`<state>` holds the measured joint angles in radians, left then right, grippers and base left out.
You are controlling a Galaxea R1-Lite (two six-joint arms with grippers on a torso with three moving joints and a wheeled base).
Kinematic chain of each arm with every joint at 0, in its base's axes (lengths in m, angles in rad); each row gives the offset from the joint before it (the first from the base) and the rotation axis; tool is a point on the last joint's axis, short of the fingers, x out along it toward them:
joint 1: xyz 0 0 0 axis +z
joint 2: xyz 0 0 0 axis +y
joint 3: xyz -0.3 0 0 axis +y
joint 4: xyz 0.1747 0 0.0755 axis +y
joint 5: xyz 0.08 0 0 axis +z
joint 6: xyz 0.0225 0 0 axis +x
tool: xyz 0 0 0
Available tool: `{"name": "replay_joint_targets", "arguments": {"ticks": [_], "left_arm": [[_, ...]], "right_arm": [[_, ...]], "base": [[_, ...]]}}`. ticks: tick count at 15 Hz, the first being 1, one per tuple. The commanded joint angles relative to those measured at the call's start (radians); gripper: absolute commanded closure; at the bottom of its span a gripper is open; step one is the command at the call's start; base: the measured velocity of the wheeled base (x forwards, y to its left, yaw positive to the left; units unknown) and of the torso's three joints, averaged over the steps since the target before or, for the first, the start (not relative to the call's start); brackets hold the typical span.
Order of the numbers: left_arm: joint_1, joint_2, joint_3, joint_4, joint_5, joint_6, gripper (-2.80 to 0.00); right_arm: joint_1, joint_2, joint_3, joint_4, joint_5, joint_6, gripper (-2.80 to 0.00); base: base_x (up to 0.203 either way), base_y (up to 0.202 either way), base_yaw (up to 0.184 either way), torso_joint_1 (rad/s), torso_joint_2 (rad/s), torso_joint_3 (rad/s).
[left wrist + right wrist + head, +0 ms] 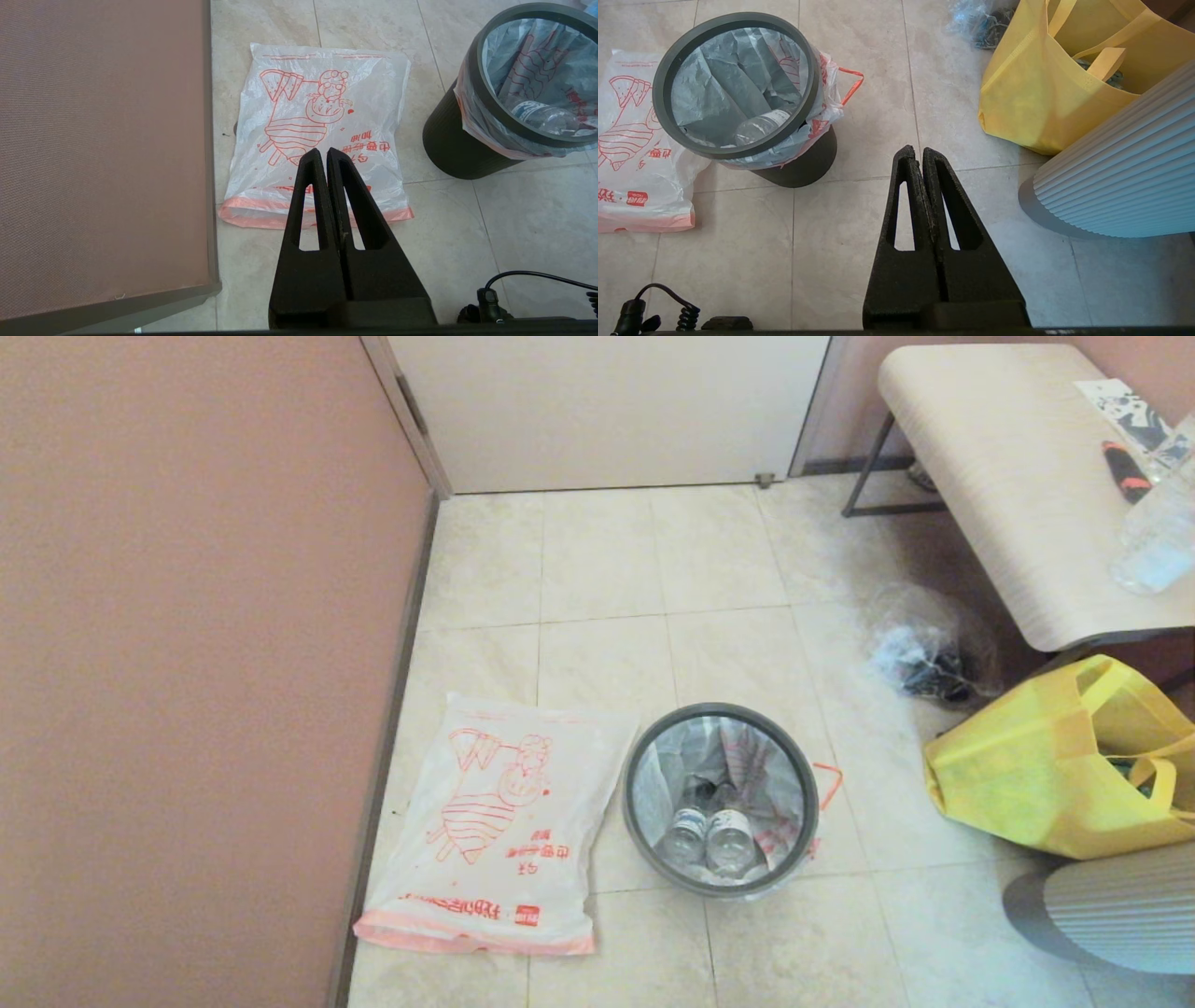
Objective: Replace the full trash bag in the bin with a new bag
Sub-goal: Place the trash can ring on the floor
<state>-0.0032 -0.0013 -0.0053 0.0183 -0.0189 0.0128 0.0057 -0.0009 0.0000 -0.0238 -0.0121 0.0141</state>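
Observation:
The bin (629, 798), a small round black bucket with a grey hoop rim, stands on the tiled floor. The full trash bag (691, 747) lines it, its edge folded out over the rim, and two clear bottles (728, 835) lie at the bottom. Its orange drawstring (829, 782) hangs outside. The new bag (495, 826) lies flat on the floor to the bin's left, cartoon print up. Neither arm shows in the head view. My left gripper (323, 151) is shut and empty above the new bag's (322, 107) pink edge band. My right gripper (915, 150) is shut and empty over bare tiles, beside the bin (803, 163).
A pink wall (187, 663) runs along the left, close to the new bag. A yellow tote (1064, 756), a white ribbed object (1111, 905) and a clear plastic bag of dark items (924, 649) sit on the right. A table (1008, 476) stands at the back right.

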Motion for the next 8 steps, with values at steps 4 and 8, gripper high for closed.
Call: {"name": "replay_joint_targets", "arguments": {"ticks": [4, 8], "left_arm": [[0.000, 0.001, -0.001, 0.000, 0.000, 0.000, 0.00], [0.000, 0.001, 0.001, 0.000, 0.001, 0.000, 0.00]], "right_arm": [[0.000, 0.032, -0.099, 0.042, 0.005, -0.045, 0.00], [0.004, 0.237, -0.310, 0.093, 0.007, -0.097, 0.00]], "base": [[0.000, 0.000, 0.000, 0.000, 0.00, 0.000], [0.000, 0.000, 0.000, 0.000, 0.00, 0.000]]}}
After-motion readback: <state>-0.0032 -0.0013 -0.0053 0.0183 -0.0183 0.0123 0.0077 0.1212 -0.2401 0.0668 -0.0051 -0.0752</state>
